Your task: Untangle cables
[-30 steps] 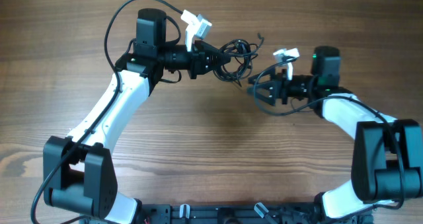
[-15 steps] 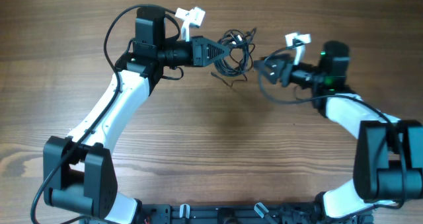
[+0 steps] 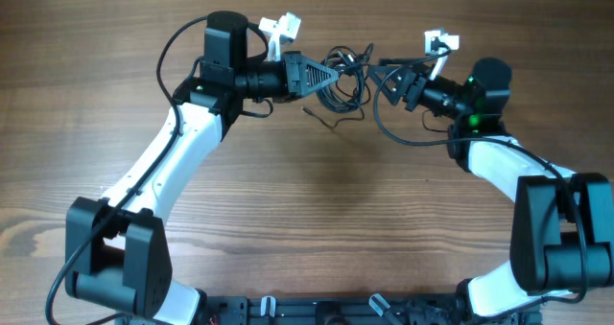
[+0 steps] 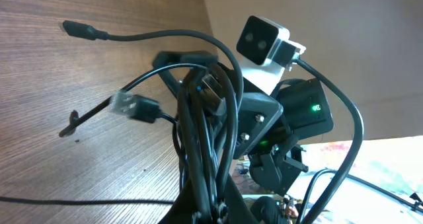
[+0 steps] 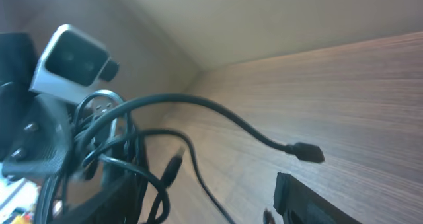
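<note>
Overhead view: wooden table (image 3: 307,229), brown grain; plain beige wall (image 4: 330,26) beyond its edge in wrist views. Left arm (image 3: 163,162) and right arm (image 3: 499,162) both reached toward table's 12 o'clock. Left gripper (image 3: 331,75) clenched on cables (image 3: 350,81), tangled bundle near 12 o'clock, probably as anchor so strands could be drawn out. Right gripper (image 3: 395,83) just beside bundle at its 3 o'clock; jaws partly open, nothing visibly held. Loose connector tip (image 5: 305,152) hung free, likely next target.
</note>
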Available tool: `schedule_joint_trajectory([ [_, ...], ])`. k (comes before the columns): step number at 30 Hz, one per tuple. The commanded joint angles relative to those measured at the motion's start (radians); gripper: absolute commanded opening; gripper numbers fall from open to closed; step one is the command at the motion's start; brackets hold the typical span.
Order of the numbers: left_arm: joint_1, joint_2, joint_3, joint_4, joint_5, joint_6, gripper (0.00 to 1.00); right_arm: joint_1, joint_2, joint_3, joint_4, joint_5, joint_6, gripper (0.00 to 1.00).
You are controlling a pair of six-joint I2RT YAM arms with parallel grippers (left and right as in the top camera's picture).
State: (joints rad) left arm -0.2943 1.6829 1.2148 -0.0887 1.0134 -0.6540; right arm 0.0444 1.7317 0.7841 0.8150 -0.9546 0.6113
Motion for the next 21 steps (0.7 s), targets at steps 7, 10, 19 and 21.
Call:
schedule_joint_trajectory([
  [7, -0.029, -0.018, 0.01, 0.004, 0.007, -0.009, 0.04, 0.042, -0.002, 0.003, -0.113, 0.258, -0.014, 0.69],
  [10, -0.029, -0.018, 0.01, 0.018, 0.069, -0.008, 0.04, 0.044, -0.002, 0.003, -0.281, 0.456, -0.018, 0.69],
  [19, -0.022, -0.018, 0.01, 0.13, 0.232, -0.008, 0.04, -0.121, -0.002, 0.003, -0.615, 0.728, 0.016, 0.7],
  [21, -0.011, -0.018, 0.01, 0.13, 0.231, -0.005, 0.04, -0.194, -0.002, 0.003, -0.647, 0.694, 0.016, 0.72],
])
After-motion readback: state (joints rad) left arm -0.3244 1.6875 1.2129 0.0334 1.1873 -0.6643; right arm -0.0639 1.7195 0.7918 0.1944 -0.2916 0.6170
